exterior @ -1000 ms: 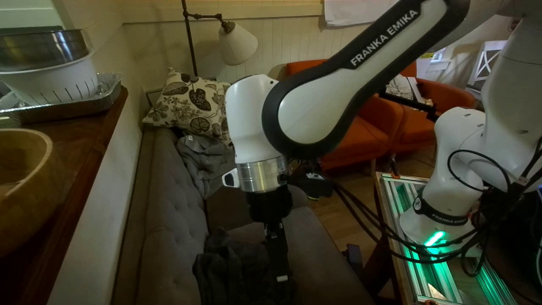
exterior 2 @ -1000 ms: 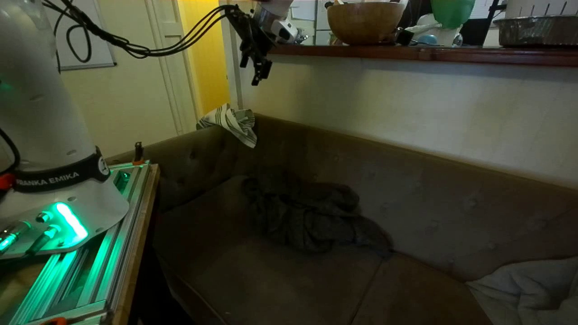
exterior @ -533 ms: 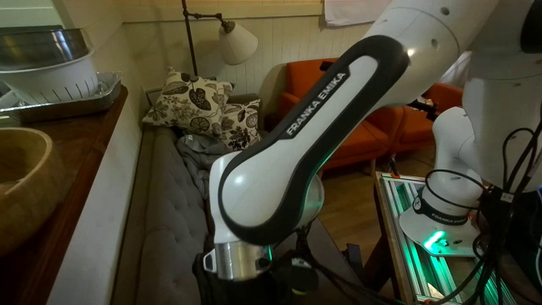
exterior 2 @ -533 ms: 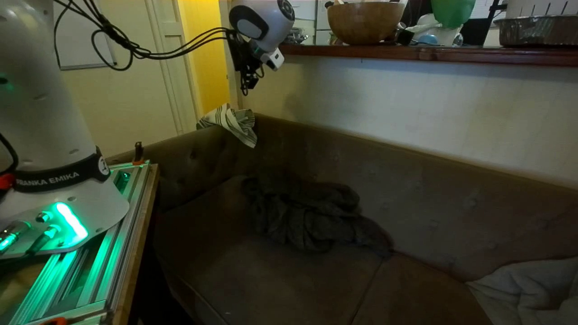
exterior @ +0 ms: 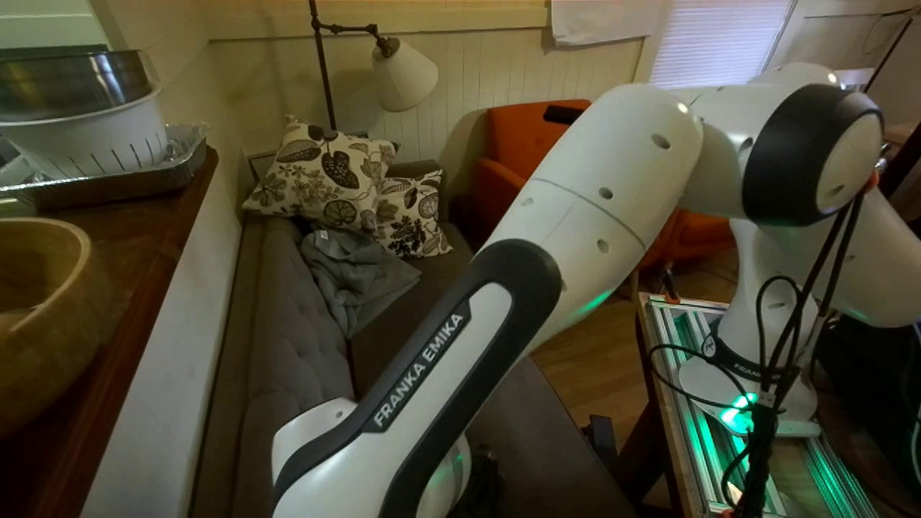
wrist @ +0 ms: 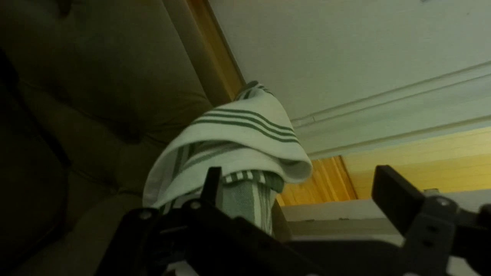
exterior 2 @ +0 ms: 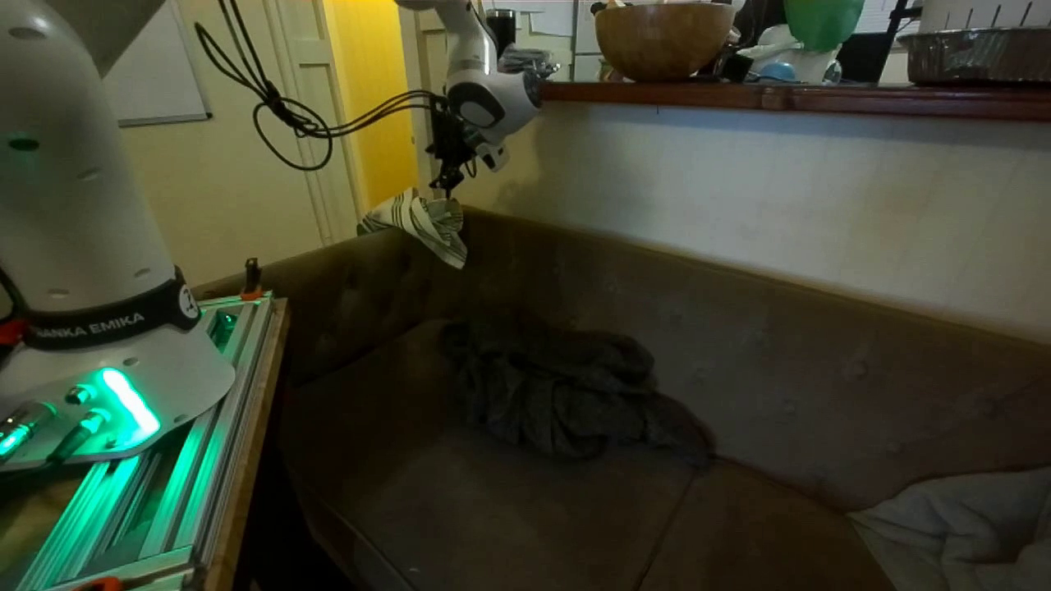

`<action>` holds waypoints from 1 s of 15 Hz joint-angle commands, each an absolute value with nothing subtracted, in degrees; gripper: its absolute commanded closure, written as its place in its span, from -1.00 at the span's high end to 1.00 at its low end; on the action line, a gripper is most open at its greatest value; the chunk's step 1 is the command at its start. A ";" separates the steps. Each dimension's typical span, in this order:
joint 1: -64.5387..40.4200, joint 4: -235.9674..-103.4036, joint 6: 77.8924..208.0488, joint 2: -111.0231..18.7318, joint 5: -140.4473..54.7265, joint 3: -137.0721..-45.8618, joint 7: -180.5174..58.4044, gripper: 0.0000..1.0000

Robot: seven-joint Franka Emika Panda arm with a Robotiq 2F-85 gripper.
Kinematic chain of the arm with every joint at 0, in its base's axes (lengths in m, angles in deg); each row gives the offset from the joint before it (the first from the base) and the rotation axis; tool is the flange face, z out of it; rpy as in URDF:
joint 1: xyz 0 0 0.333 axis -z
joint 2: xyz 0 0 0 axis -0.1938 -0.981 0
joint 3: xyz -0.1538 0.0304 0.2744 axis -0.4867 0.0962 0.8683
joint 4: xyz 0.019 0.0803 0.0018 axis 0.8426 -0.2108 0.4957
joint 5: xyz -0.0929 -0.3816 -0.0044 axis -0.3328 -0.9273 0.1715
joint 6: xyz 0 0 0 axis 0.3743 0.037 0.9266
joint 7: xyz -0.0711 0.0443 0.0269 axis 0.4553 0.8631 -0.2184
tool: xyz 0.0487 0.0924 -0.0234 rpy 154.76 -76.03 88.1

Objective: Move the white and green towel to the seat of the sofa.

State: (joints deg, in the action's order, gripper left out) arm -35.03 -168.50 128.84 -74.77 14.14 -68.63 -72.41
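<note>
Towel, white green-striped cloth, quantity one: draped over top edge of one grey-brown tufted fabric sofa, just below one black two-finger gripper; both fingers spread. One crumpled dark textile: lower, on seat.

A white robot arm stands on a round base, where a strip of light glows green. In an exterior view, the arm bends at a joint ringed in black, and the forearm, lettered FRANKA EMIKA along a black band, slopes toward the lower left and leaves the frame. In an exterior view, the white wrist tilts above the black tool, which points downward; cables loop across to it. In the wrist view, the tool's two dark fingers stand wide apart.
</note>
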 commanded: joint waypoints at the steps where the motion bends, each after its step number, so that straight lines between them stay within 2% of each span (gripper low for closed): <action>1: -40.47 -154.65 121.21 -84.58 3.88 -70.66 -59.38 1.00; 7: -44.30 -138.05 111.99 -95.17 -6.48 -71.35 -49.76 1.00; 11: -46.41 -127.41 114.61 -101.01 -4.98 -71.80 -40.77 1.00; 13: -45.86 -122.16 103.22 -103.66 -9.71 -69.86 -40.10 1.00; 14: -45.32 -131.02 110.88 -98.75 -5.84 -71.28 -43.01 1.00; 15: -45.47 -128.84 107.40 -99.88 -7.09 -70.91 -42.46 1.00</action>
